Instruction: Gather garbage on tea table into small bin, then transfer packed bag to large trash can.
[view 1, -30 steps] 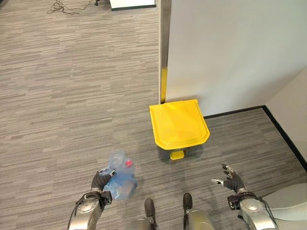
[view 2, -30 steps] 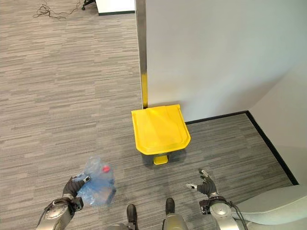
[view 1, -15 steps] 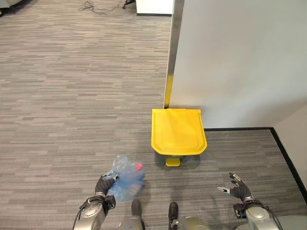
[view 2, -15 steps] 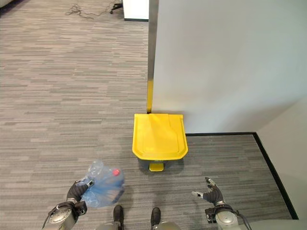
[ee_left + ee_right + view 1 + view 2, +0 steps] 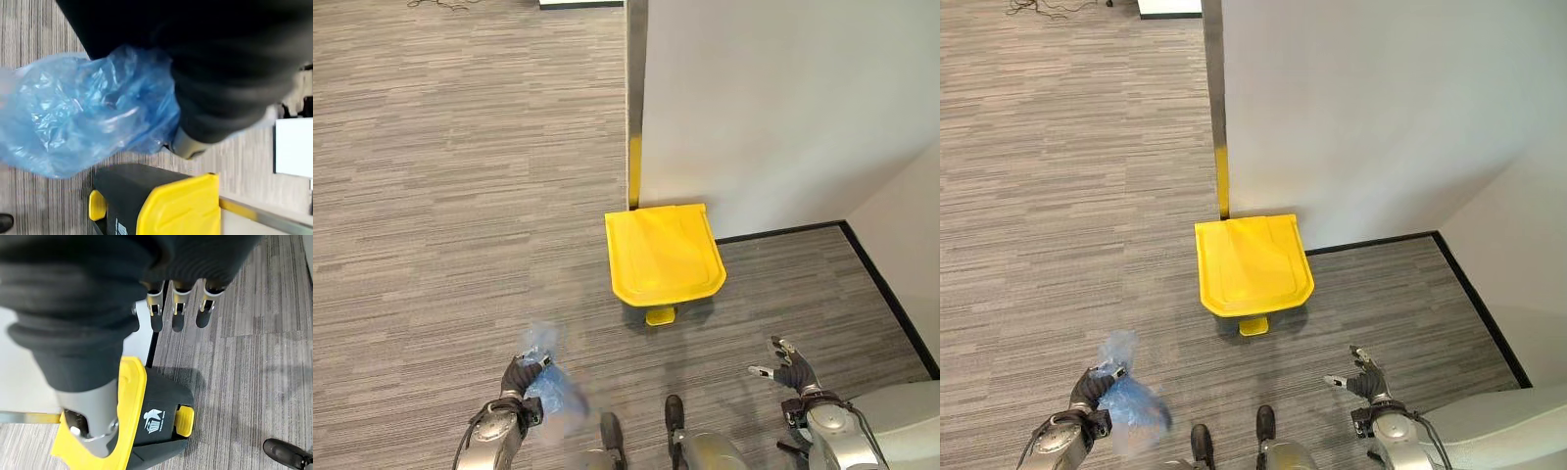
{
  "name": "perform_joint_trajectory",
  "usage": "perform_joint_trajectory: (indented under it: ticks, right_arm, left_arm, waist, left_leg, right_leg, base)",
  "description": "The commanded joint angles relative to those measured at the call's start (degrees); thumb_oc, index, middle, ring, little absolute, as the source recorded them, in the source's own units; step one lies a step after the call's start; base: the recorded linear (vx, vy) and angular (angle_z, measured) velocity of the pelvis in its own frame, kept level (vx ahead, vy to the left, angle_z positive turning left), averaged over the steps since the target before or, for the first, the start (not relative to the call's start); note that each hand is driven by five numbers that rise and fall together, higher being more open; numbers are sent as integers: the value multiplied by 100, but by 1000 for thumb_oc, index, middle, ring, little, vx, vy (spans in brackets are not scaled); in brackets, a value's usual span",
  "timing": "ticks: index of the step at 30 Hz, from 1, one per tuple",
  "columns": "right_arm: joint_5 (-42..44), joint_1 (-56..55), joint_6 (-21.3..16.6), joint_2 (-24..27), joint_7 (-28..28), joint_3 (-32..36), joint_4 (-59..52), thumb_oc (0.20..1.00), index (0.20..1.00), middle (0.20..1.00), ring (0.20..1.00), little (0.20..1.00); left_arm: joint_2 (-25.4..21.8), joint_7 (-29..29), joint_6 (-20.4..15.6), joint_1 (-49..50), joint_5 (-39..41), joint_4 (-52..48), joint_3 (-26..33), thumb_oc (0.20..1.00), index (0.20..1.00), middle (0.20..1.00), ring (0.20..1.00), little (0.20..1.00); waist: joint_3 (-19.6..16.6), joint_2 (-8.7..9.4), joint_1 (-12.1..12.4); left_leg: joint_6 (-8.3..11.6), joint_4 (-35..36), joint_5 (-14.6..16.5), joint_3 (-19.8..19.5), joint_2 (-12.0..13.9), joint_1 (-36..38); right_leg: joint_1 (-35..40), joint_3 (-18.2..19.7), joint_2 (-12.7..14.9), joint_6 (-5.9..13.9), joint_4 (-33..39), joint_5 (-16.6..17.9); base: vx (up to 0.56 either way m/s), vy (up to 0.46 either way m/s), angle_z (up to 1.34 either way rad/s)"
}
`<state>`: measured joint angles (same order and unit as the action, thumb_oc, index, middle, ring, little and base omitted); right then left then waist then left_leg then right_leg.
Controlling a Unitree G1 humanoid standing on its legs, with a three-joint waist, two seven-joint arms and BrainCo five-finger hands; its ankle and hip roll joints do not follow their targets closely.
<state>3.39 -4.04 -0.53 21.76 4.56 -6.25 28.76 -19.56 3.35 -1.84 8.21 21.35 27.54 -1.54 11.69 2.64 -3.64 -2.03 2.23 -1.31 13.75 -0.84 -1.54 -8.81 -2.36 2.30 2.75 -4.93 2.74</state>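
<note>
left eye view: left hand (image 5: 521,377) grips the blue bag (image 5: 553,394), which hangs just beside it, well short of the yellow-lidded bin (image 5: 664,253); right hand (image 5: 790,370) spread, empty.

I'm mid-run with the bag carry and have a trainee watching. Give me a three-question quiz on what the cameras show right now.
1. True or false: the lid of the yellow-lidded trash can is closed.
2. Which hand holds the blue plastic bag? A) left hand B) right hand C) neither
3. Fill in: the yellow pedal sits at the can's ____, on the side facing the robot.

Key
1. True; the lid lies flat on the can.
2. A; the right hand is open and holds nothing.
3. Base.
</note>
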Motion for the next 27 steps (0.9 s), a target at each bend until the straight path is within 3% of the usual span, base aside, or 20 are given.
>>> perform_joint_trajectory:
  ticks: [1, 5, 7, 11, 13, 14, 15, 16, 18, 19, 21, 27]
  right_arm:
    - [24, 172, -129, -81, 30, -140, -175, 1000, 1000, 1000, 1000, 1000]
    - [88, 181, -123, -80, 10, -148, -226, 1000, 1000, 1000, 1000, 1000]
    - [171, 210, -112, -11, 47, -93, -237, 1000, 1000, 1000, 1000, 1000]
    - [238, 132, -109, 31, 121, 71, -222, 1000, 1000, 1000, 1000, 1000]
    - [273, 70, -108, 57, 153, 162, -223, 1000, 1000, 1000, 1000, 1000]
    - [348, -64, -128, 76, 185, 278, -225, 1000, 1000, 1000, 1000, 1000]
    - [432, -200, -112, 93, 161, 401, -244, 1000, 1000, 1000, 1000, 1000]
    - [432, -202, -111, 89, 160, 400, -246, 1000, 1000, 1000, 1000, 1000]
    - [526, -139, -135, 174, 260, 455, -142, 1000, 1000, 1000, 1000, 1000]
    - [527, -138, -136, 177, 260, 455, -140, 1000, 1000, 1000, 1000, 1000]
    - [701, -125, -186, 209, 300, 602, -96, 1000, 1000, 1000, 1000, 1000]
    - [923, 81, -258, 217, 374, 696, -1, 1000, 1000, 1000, 1000, 1000]
  left_arm:
    - [-369, 72, -262, 2, -62, -297, 325, 200, 200, 200, 200, 200]
    - [-358, 109, -288, 32, 12, -342, 358, 200, 200, 200, 200, 200]
    - [-359, 119, -299, -35, 99, -332, 331, 200, 200, 200, 200, 200]
    - [-338, 115, -334, -244, 112, -259, 304, 200, 200, 200, 200, 200]
    - [-316, 106, -347, -301, 101, -244, 266, 200, 200, 200, 200, 200]
    - [-334, 112, -340, -390, 81, -234, 197, 200, 200, 200, 200, 200]
    - [-322, 76, -334, -360, 141, -250, 173, 200, 200, 200, 200, 200]
    - [-326, 76, -334, -358, 142, -250, 174, 200, 200, 200, 200, 200]
    - [-265, 129, -333, -390, 251, -183, 143, 200, 200, 200, 200, 200]
    - [-261, 129, -334, -391, 251, -181, 142, 200, 200, 200, 200, 200]
    - [-245, 134, -370, -463, 265, -78, 135, 200, 200, 200, 200, 200]
    - [-243, 155, -427, -583, 331, -70, 233, 200, 200, 200, 200, 200]
  waist:
    - [42, 177, 152]
    - [188, 169, 133]
    - [294, 150, -22]
    - [350, 169, -251]
    - [301, 209, -356]
    - [189, 309, -475]
    - [116, 296, -547]
    - [102, 322, -562]
    - [-6, 279, -677]
    - [-18, 270, -683]
    - [-99, 116, -826]
    - [-178, -80, -894]
  left_leg:
    - [-107, -949, 1111, -386, -129, -140]
    - [-137, -865, 1392, -363, -216, 323]
    - [-95, -866, 1551, -532, -340, 578]
    - [83, -951, 1846, -750, -357, 900]
    - [143, -1060, 2058, -950, -365, 1051]
    - [240, -1171, 2330, -1116, -347, 1224]
    - [327, -1315, 2502, -1194, -210, 1323]
    - [322, -1312, 2482, -1207, -239, 1304]
    - [447, -1630, 2448, -1147, 133, 1340]
    - [449, -1634, 2454, -1152, 139, 1326]
    - [489, -1216, 2343, -1232, 319, 1553]
    - [433, -699, 2370, -1041, 345, 1596]
  right_leg:
    - [-135, -163, 612, 653, -1191, -385]
    - [-703, -594, 754, 668, -1234, 5]
    - [-1153, -711, 698, 757, -531, 252]
    - [-1532, -1110, 626, 819, 334, 374]
    - [-1595, -1120, 635, 822, 429, 498]
    - [-1561, -901, 691, 790, 451, 614]
    - [-1520, -726, 667, 699, 314, 661]
    - [-1537, -720, 698, 701, 316, 670]
    - [-1765, -776, 709, 621, -463, 653]
    - [-1786, -781, 709, 620, -488, 635]
    - [-2018, -833, 638, 598, -791, 514]
    - [-2430, -876, 528, 655, -776, 538]
  base:
    - [160, 216, -20]
    - [206, 80, -29]
    - [299, 56, -3]
    - [350, -65, 29]
    - [451, -178, 74]
    - [612, -266, 78]
    - [462, -220, 117]
    - [339, -172, 119]
    - [339, -223, 63]
    - [273, -167, 19]
    - [152, -67, 15]
    - [2, 29, 12]
